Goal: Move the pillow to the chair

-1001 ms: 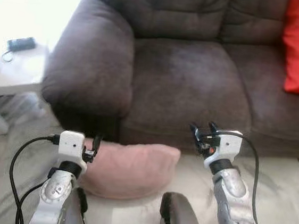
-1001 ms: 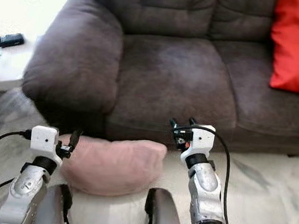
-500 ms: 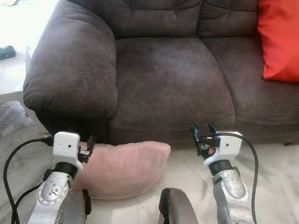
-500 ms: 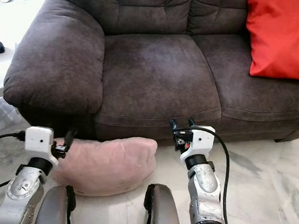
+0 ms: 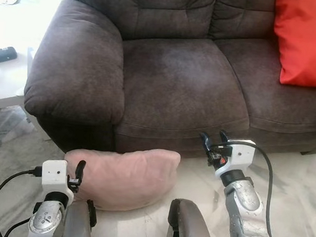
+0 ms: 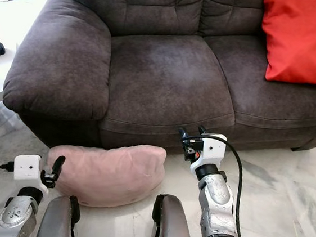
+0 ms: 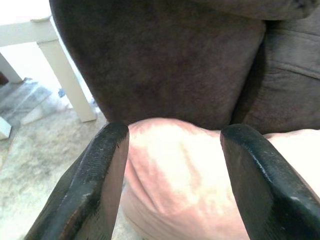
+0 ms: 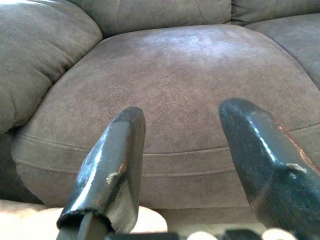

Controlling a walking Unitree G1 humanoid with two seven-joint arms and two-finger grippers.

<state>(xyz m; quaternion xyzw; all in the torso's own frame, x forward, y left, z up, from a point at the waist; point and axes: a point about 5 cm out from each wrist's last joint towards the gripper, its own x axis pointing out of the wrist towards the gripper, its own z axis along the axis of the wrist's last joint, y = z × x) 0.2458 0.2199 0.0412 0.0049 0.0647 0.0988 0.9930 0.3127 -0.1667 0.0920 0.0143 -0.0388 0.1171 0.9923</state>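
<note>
A pink pillow (image 5: 126,176) lies on the floor against the front of the dark brown sofa (image 5: 173,80). My left gripper (image 5: 79,169) is open at the pillow's left end, just short of it; in the left wrist view the pillow (image 7: 175,170) shows between the two black fingers (image 7: 97,185). My right gripper (image 5: 214,138) stands open and empty to the right of the pillow, level with the sofa's front edge; its wrist view looks onto the seat cushion (image 8: 175,100).
A red cushion (image 5: 310,38) rests on the sofa's right seat. A white side table (image 5: 3,85) with a black device (image 5: 0,55) stands left of the armrest. Marble floor (image 5: 302,196) lies open to the right.
My left arm has dropped lower and drawn back from the pillow's upper left edge. The right arm has held its place. The camera settled after shifting a second ago.
</note>
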